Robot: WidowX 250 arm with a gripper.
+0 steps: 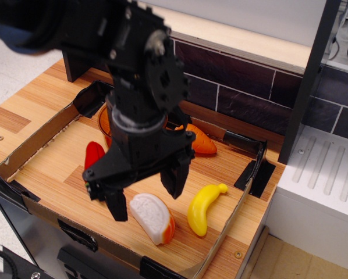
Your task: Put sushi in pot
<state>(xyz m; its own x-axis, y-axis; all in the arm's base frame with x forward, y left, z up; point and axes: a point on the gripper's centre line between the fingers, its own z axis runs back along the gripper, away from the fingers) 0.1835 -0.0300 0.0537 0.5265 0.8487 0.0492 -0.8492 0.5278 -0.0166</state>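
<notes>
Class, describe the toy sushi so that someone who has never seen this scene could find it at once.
Start at the shallow cardboard tray on the wooden counter and go to its near edge. There the sushi lies directly under the black pincer, left of the yellow banana. Only it has a ribbed white top with an orange underside.
</notes>
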